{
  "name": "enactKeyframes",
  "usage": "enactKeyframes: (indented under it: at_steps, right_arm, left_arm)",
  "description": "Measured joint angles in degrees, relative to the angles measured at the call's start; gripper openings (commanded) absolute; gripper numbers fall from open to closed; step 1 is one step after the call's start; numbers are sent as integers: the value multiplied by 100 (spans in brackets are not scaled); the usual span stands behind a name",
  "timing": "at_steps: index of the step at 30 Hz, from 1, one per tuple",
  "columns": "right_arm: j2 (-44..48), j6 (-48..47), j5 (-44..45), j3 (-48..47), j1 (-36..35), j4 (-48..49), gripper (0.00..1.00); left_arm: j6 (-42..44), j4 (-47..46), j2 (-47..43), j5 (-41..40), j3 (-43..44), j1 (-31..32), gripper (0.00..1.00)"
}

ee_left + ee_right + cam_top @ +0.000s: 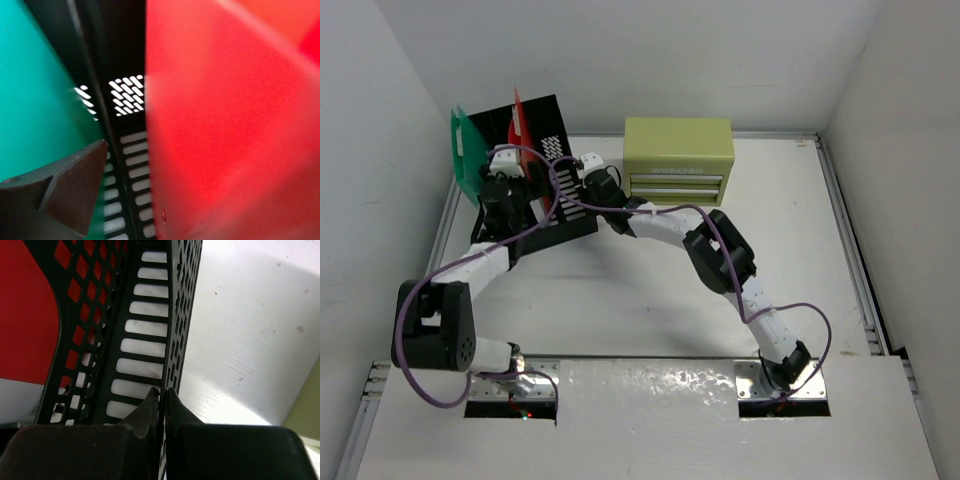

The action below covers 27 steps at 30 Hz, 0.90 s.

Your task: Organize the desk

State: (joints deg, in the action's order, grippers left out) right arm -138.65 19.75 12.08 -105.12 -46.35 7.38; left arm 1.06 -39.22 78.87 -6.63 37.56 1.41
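The desk (650, 300) is seen as a white tabletop walled in white. A black slotted file rack (563, 222) is stood at its back left, with an olive-green drawer chest (678, 155) just to the rack's right. A green folder (467, 150) and a red folder (517, 122) are held upright in the rack. The rack's outer side wall is pinched tight by the right gripper (161, 392). The left gripper (498, 192) is positioned at the rack between the folders (only one finger (65, 190) is shown, the rest being hidden by red), and it is at least partly open, though whether it is moving cannot be told.
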Motion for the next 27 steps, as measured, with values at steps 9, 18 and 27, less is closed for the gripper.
enactKeyframes:
  at_steps: [9,18,27]
  right_arm:
    - [216,439,282,376,-94,120,1]
    - [251,728,138,404,-216,20,44]
    - [704,472,232,229,-267,-627,73]
  left_arm:
    - [-205,2074,-1064,527,1368,-2,100]
    - [68,4312,-1668,1276,3716,-2,100]
    - [708,5932,-1655,1003,4933,-162,100]
